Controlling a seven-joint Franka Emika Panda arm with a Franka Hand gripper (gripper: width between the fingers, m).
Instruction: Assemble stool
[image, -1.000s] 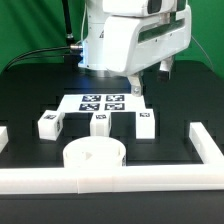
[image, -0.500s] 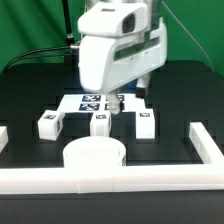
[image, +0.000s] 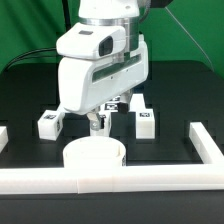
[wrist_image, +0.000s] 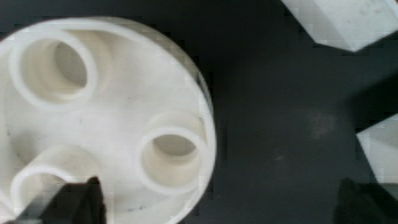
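Exterior view, from its left to its right: a short rail stub (image: 4, 136) is sitting at the left edge of the black table (image: 30, 85). The left leg (image: 47, 123) is standing left of centre with a tag showing on top, well apart from the other parts. The seat disc (image: 93, 154) is lying flat near the middle of the table's near edge, just behind the long front rail (image: 110, 181). The gripper (image: 97, 124) is hanging low just behind the disc, and the arm's white body is covering most of the marker board (image: 116, 102). The right leg (image: 144, 119) is standing right of centre. The side rail (image: 205, 146) is running along the table's right edge. Wrist view: the disc (wrist_image: 89, 110) is showing three round recesses. The gripper (wrist_image: 222, 200) is reaching over the disc's rim and bare table, with its dark fingers (wrist_image: 80, 200) spread wide apart and clamping nothing. Two leg pieces (wrist_image: 347, 25) are standing beyond the disc; I cannot tell which legs they are.
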